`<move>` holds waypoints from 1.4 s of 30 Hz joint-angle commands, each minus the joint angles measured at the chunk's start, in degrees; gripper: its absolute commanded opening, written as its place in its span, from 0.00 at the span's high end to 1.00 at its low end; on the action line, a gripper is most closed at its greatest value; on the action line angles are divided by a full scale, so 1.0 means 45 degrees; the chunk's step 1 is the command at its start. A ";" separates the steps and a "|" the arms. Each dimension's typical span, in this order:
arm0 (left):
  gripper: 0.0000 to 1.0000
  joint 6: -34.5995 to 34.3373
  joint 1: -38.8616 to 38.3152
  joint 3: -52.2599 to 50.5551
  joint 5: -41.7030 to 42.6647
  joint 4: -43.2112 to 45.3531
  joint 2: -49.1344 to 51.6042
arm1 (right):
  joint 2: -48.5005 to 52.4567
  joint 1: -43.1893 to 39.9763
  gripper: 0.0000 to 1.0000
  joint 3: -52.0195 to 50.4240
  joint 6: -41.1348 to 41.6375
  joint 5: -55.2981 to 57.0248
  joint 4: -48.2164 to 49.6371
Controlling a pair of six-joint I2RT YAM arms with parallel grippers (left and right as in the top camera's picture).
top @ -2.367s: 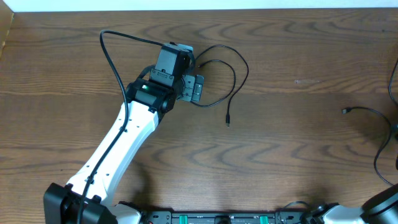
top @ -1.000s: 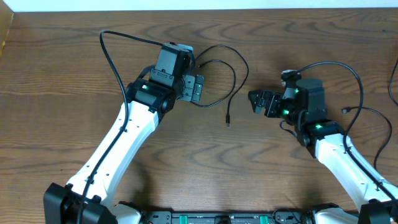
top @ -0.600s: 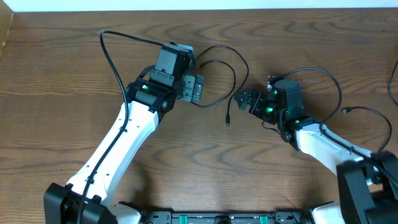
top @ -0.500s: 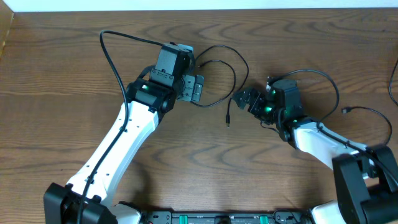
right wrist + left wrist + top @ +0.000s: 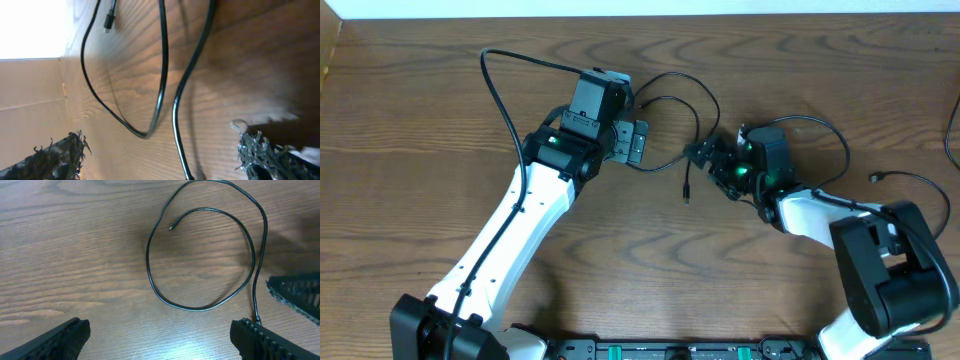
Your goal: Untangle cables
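Observation:
One thin black cable lies in a loose loop on the wooden table, its small plug pointing to the front. In the left wrist view the loop lies just beyond my left gripper, which is open with nothing between its fingers. My left gripper hovers at the loop's left side. My right gripper is open at the loop's right side. In the right wrist view two cable strands run between its frayed fingertips, and the plug lies farther off.
A second thin black cable with a plug end lies at the far right of the table. The left arm's thicker wire arcs above its forearm. A pale wall edge borders the table's far side.
My right arm has come in from the right and moved left until its open gripper reaches the loop's right side. The left arm and the cable have not moved.

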 commanded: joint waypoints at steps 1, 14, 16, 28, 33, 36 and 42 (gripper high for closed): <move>0.05 0.0170 0.0034 0.0141 -0.0121 -0.0024 -0.0102 | 0.1035 0.0117 0.01 -0.0180 0.0753 0.0301 0.0301; 0.05 0.0170 0.0034 0.0141 -0.0121 -0.0024 -0.0102 | 0.2992 0.0797 0.13 -0.0175 0.2365 0.0986 0.2501; 0.05 0.0170 0.0034 0.0141 -0.0117 -0.0029 -0.0102 | 0.3249 0.1010 0.14 -0.0170 0.2720 0.1311 0.2730; 0.05 0.0170 0.0034 0.0141 -0.0117 -0.0024 -0.0102 | 0.3458 0.2191 0.83 -0.0170 0.3060 0.4158 0.2579; 0.05 0.0170 0.0034 0.0141 -0.0117 -0.0024 -0.0102 | 0.3458 0.2113 0.99 -0.0165 0.3055 0.4197 0.2613; 0.05 0.0170 0.0034 0.0141 -0.0117 -0.0024 -0.0102 | 0.3458 0.1987 0.99 -0.0165 0.2739 0.4031 0.3143; 0.05 0.0170 0.0034 0.0141 -0.0121 -0.0024 -0.0102 | 0.3444 0.1384 0.99 -0.0165 0.1996 0.2487 0.5474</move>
